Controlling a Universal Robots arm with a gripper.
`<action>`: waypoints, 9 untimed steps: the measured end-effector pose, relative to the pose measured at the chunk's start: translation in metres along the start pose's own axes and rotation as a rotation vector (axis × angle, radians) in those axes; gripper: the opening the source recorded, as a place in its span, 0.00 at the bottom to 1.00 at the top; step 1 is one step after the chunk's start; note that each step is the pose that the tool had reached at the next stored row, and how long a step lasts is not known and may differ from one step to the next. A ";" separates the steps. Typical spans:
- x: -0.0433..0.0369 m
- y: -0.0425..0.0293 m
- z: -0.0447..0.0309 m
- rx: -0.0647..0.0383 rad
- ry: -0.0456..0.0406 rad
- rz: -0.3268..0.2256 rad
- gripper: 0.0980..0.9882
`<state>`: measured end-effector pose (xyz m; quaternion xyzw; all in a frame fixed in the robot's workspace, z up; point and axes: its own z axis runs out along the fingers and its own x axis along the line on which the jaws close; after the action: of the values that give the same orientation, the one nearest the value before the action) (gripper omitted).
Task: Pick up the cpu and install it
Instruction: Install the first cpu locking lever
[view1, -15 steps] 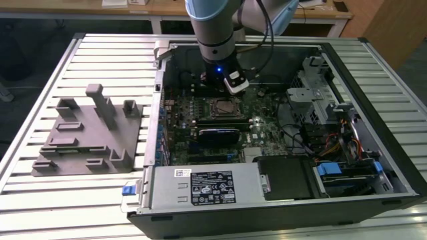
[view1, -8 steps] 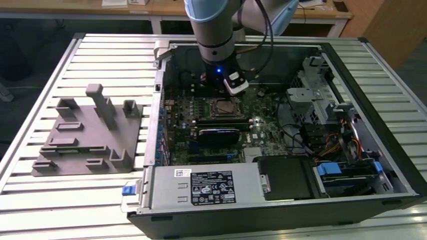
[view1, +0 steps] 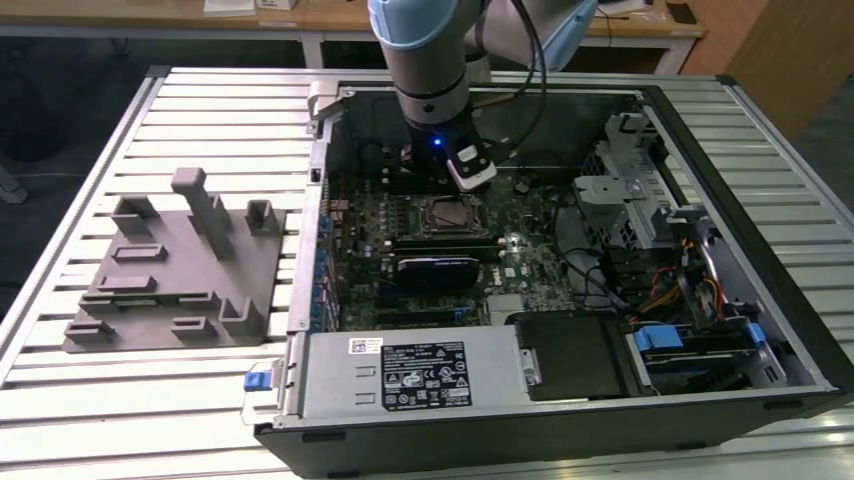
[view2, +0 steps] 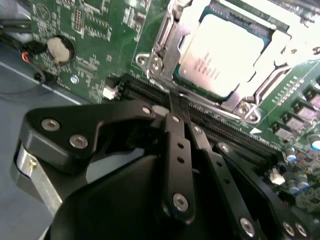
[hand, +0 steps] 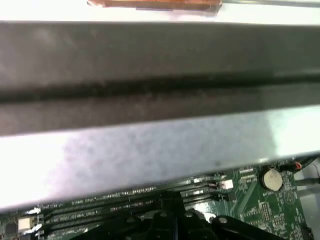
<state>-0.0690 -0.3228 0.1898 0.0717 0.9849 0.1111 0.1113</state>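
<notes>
Slatted bench (view1: 200, 400) carried the open PC case (view1: 747, 150); cpu (view2: 222, 55) sat in its socket, jaws clenched empty just beside it, grey fixture (view1: 174, 265) far left.

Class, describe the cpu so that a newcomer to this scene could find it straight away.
Start at the open computer case on the slatted table and find the green motherboard inside it. Just in front of the gripper sits a metal-framed socket; the cpu lies in it. It is the board's one flat, pale silver square.
</notes>
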 end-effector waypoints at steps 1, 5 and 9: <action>0.0000 0.0000 0.0000 0.000 0.0000 0.000 0.01; -0.0009 0.0011 -0.0042 0.000 0.0000 0.000 0.01; -0.0032 0.0036 -0.0146 0.000 -0.0001 0.000 0.01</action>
<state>-0.0690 -0.3227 0.2052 0.0717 0.9849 0.1113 0.1114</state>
